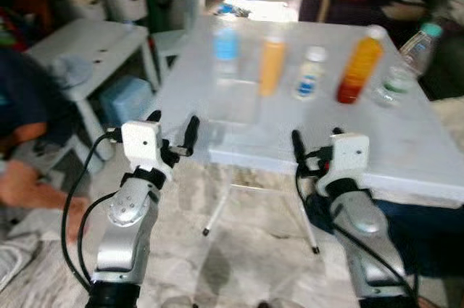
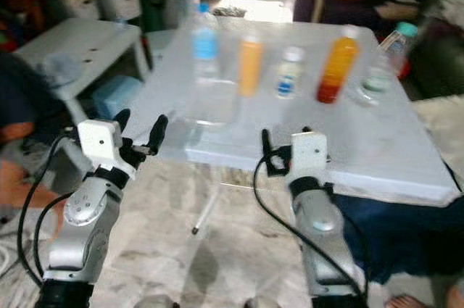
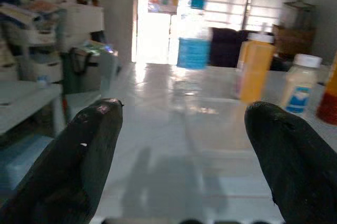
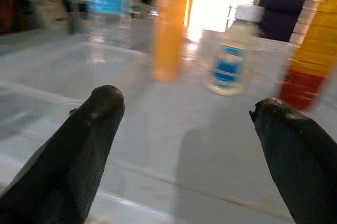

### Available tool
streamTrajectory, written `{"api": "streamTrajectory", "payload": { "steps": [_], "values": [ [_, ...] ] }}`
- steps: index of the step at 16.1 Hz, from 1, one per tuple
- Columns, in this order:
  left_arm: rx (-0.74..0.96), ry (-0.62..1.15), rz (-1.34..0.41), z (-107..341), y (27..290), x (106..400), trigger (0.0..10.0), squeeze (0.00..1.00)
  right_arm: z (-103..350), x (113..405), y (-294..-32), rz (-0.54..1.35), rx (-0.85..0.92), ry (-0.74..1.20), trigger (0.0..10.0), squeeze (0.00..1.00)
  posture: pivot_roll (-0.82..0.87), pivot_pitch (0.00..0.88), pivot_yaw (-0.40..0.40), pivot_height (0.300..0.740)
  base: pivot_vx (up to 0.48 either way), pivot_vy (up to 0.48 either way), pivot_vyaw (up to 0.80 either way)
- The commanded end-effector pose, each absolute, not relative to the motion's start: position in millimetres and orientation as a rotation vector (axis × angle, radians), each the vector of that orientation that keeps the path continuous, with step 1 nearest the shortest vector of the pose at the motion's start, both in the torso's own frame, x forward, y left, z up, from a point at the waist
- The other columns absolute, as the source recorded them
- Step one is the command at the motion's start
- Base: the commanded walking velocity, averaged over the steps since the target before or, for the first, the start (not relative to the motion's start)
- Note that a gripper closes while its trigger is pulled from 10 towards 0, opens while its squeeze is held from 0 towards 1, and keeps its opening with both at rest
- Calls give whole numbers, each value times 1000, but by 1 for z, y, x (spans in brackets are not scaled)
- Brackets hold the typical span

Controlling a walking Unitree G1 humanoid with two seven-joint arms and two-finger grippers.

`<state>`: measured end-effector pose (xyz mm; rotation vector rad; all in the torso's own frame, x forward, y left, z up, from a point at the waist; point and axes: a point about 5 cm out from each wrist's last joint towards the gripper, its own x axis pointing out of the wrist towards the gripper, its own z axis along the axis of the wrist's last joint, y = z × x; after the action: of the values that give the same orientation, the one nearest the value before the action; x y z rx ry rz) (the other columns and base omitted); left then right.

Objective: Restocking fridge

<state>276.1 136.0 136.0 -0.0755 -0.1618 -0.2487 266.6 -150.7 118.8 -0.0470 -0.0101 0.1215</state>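
Five bottles stand in a loose row across the far half of the white tabletop (image 1: 406, 156); none has been lifted, so the restocking appears not yet begun and every bottle is left to carry. From left to right: a clear water bottle (image 1: 226, 48) with a blue label, a pale orange bottle (image 1: 272, 66), a small white bottle (image 1: 310, 73) with a blue label, a taller orange bottle (image 1: 359, 67) that darkens to red near its base, and a clear bottle (image 1: 406, 61) with a pale blue-green cap, tilted or perhaps lying over; blur prevents certainty. A clear, low container (image 1: 235, 99) seems to rest just near of the water bottle. The left end effector (image 1: 172, 134) hovers at the near left edge of the tabletop, fingers spread wide and holding nothing. The right end effector (image 1: 316, 150) hovers at the near edge, likewise spread wide and empty, well apart from the bottles. A smaller white table (image 1: 80, 43) stands at far left.
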Motion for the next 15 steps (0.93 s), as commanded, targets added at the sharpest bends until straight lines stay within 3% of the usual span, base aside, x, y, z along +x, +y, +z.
{"api": "streamTrajectory", "payload": {
  "steps": [1,6,11,15],
  "values": [
    [-72,-169,-258,138,134,276,10000,0,125,267,-154,108,-52,-34,10000,0,-1,18,-12,740,311,368,0],
    [-67,-173,-271,139,131,275,10000,0,125,268,-153,110,-46,-31,10000,0,1,19,-13,740,179,206,0],
    [-64,-137,-257,135,131,274,10000,0,124,268,-154,105,-43,-24,10000,0,-1,17,-10,740,0,0,-733],
    [-14,-86,-178,126,158,249,10000,0,125,253,-166,75,-71,-37,10000,0,-1,4,0,740,0,0,0]
  ]
}}
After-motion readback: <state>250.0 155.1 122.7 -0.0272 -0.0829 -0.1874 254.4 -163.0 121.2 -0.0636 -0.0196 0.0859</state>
